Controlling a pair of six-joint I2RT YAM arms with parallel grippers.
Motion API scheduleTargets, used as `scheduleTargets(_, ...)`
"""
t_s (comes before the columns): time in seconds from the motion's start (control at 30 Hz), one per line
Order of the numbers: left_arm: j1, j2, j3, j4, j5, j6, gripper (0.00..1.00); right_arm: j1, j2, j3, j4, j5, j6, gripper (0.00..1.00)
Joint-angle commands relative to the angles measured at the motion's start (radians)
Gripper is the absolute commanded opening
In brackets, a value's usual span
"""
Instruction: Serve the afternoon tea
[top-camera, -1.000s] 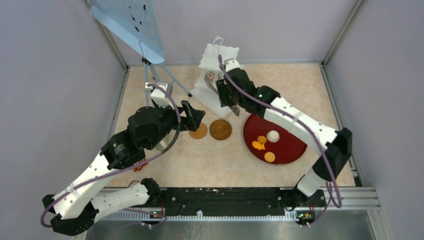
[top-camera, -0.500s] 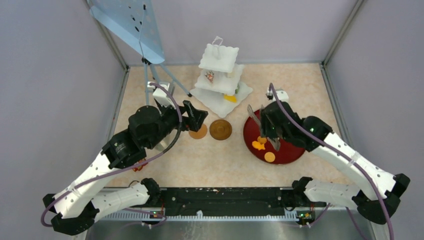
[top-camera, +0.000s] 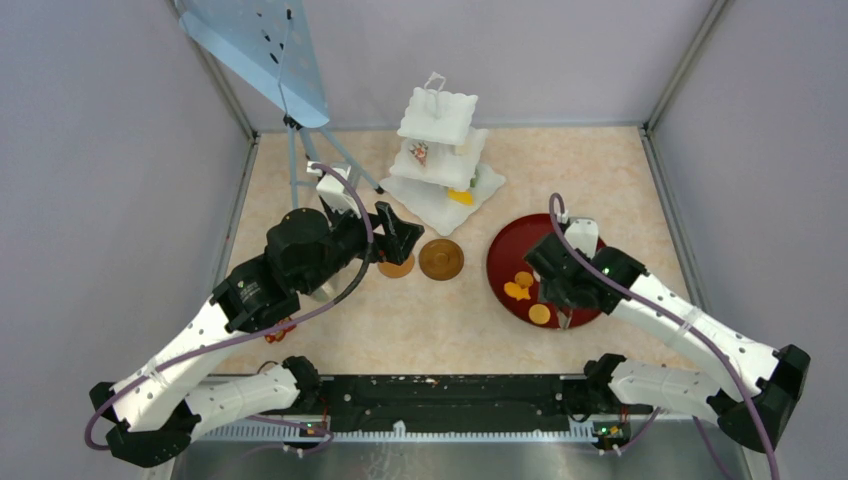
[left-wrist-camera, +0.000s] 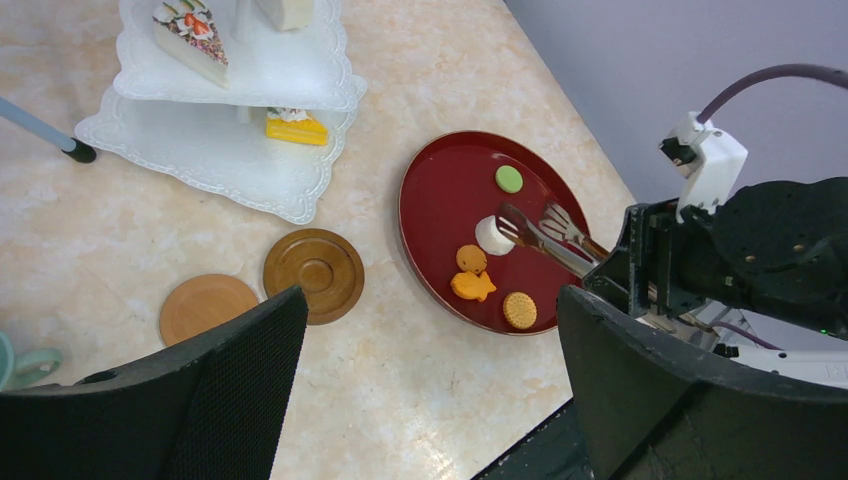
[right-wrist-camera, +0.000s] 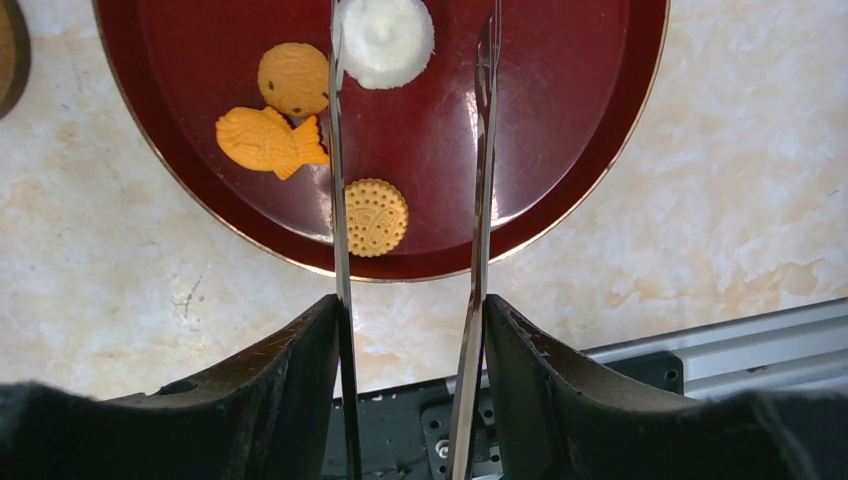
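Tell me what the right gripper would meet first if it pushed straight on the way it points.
The right gripper grips the tongs, whose tips lead. They would likely meet the white round sweet on the dark-red tray first; their height above it is unclear.

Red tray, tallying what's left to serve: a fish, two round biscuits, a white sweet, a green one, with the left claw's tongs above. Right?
No: the right claw holds the tongs above the red tray, as the right wrist view shows. The rest stands.
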Motion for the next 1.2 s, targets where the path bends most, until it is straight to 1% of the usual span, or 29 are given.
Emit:
scheduleTargets(0.0,0.001,-0.014,0.006,0.037,0.011,-0.004,0.99,-0.013,-0.001,-0.057,0.103,-0.017,0.009,0.52)
scheduleTargets(0.4,0.002,-0.008,0.008,0.035,0.012,0.004,0.99,-0.024,0.009,-0.154,0.201,-0.041,-0.018,0.52)
scheduleTargets(0.67,0.002,-0.007,0.005,0.039,0.018,0.001,0.99,-0.026,0.018,-0.155,0.207,-0.029,-0.005,0.49)
scheduleTargets(0.77,0.002,-0.007,0.008,0.037,0.017,0.001,0.99,-0.027,0.019,-0.154,0.217,-0.032,-0.005,0.46)
scheduleTargets(0.97,0.002,-0.010,0.007,0.035,0.017,-0.002,0.99,-0.027,0.012,-0.129,0.200,-0.017,-0.013,0.33)
scheduleTargets(1.17,0.002,-0.008,0.007,0.035,0.016,-0.001,0.99,-0.027,-0.008,-0.071,0.194,0.007,-0.057,0.28)
